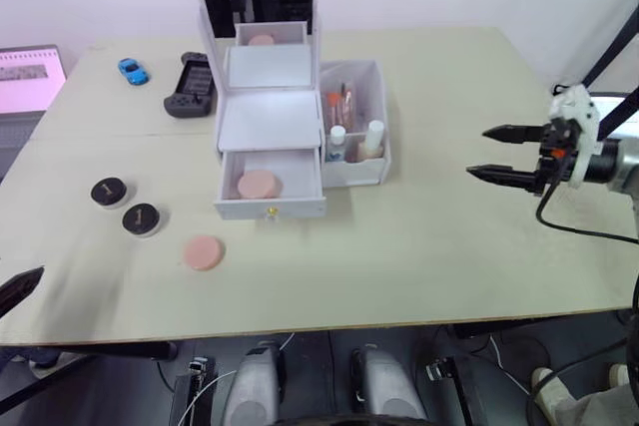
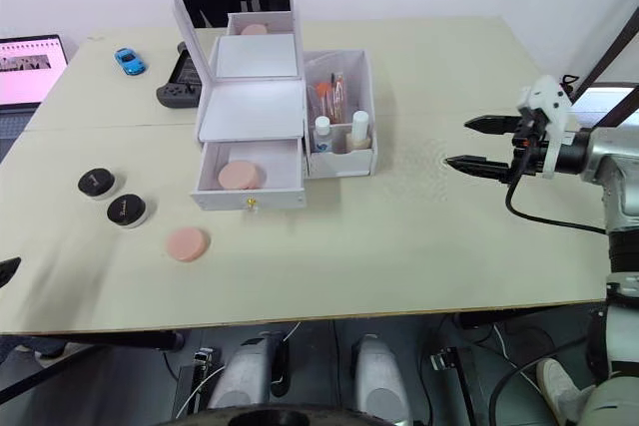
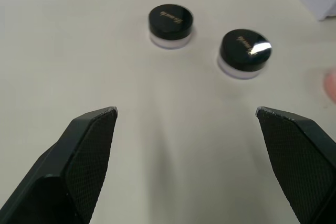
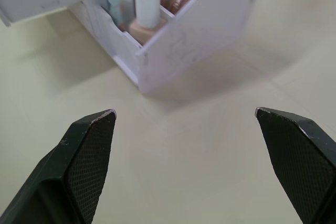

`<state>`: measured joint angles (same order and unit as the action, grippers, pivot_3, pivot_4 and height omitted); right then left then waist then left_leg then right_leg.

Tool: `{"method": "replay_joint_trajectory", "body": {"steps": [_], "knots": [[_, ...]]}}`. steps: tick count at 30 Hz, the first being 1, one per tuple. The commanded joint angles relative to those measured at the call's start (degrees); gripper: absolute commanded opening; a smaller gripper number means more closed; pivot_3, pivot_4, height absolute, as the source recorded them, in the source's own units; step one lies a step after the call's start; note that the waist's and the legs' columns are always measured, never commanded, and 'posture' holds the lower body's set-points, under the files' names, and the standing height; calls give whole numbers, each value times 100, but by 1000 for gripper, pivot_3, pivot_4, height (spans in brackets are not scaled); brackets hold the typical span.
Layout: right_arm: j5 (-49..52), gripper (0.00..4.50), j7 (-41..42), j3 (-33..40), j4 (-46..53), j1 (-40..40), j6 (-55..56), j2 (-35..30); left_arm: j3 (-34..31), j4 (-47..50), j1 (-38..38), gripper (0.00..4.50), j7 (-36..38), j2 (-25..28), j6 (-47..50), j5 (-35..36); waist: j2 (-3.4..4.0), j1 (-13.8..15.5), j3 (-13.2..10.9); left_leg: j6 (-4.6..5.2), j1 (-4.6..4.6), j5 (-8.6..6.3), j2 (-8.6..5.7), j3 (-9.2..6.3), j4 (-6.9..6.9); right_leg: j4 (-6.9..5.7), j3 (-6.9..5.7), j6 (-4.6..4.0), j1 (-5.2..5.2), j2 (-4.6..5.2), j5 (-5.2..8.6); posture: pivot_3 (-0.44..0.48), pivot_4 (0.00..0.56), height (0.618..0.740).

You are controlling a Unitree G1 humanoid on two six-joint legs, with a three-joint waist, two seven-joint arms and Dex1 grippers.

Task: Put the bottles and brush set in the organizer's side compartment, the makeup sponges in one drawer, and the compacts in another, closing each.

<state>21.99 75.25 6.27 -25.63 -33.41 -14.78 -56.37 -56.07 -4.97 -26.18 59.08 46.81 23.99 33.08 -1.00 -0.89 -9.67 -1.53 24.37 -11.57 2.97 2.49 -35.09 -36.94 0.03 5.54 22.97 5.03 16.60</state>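
Observation:
The white organizer stands mid-table with its mirror lid up. Its bottom drawer is pulled out and holds one makeup sponge. A second sponge lies on the table in front, to the left. Both bottles and the brush set stand in the side compartment. Two compacts rest at the left, ahead of my open, empty left gripper. My right gripper hovers open and empty, well to the right of the side compartment.
A black game controller and a blue toy car lie behind the organizer on the left. A laptop with a pink screen sits at the far left edge. Bare table stretches between the organizer and my right gripper.

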Motion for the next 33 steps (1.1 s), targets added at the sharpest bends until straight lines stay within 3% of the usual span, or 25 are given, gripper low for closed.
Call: {"method": "replay_joint_trajectory", "body": {"steps": [1, 8, 12, 14, 19, 22, 28, 33], "knots": [[10, 4500, -39, 248, -16, 14, 69, -33, -208, -7, 66, 4449, -55, 64, -198, 41, 2, -3, 1, 0, 0, 0, 0, 1, -1, -2, 0, 0, 1, 1, 0, 0, 150, 740], [72, 4500, 237, 190, -25, -249, -51, -15, -93, 295, 127, 4449, -74, 65, -215, 102, 3, -19, 1, 0, 0, 0, 1, 2, -1, -6, 1, 0, 3, 0, 0, 0, 150, 740], [396, 4500, 1109, -471, 1067, -850, -1046, -49, 98, 2112, -481, 4449, 186, 49, 750, 866, 5, -52, -1, -1, 1, 0, 3, 6, -1, -6, 9, 1, 4, 3, -1, 0, 150, 740], [394, 4500, 1151, -687, 1183, -1229, -1388, 116, 212, 2832, -428, 4449, -229, -121, 1193, 1372, 8, -46, 0, -1, 0, -1, 6, 7, -1, -13, 15, 1, 10, 4, -1, 0, 150, 740], [633, 4500, 1104, -947, 1961, -1768, -2019, 508, 1142, 4325, -405, 4449, -1355, -485, 1715, 1446, 3, 4, 1, -7, 0, -5, 4, 4, 2, -8, 17, 0, 6, 0, 0, 0, 150, 740], [570, 4500, 1060, -1166, 2457, -2015, -2156, 598, 1602, 4479, 92, 4449, -2383, -601, 2358, 1592, 7, 34, -1, -6, 2, -4, 1, 0, -5, -16, 16, 2, 6, -2, -2, 0, 150, 740], [494, 4500, 691, -1293, 2701, -2404, -2348, 886, 2739, 4788, 719, 4449, -3642, -457, 3289, 1147, -2, 14, 4, -6, -7, -4, 0, -9, -11, -18, 13, 3, -8, -11, -2, 0, 150, 740], [395, 4500, 617, -1292, 2771, -2324, -2391, 715, 3054, 4901, 1346, 4449, -4442, -628, 3906, 1171, -5, 34, 5, -6, -3, -4, -1, -16, -13, -16, 13, 4, -10, -16, -3, 0, 150, 740]]}}
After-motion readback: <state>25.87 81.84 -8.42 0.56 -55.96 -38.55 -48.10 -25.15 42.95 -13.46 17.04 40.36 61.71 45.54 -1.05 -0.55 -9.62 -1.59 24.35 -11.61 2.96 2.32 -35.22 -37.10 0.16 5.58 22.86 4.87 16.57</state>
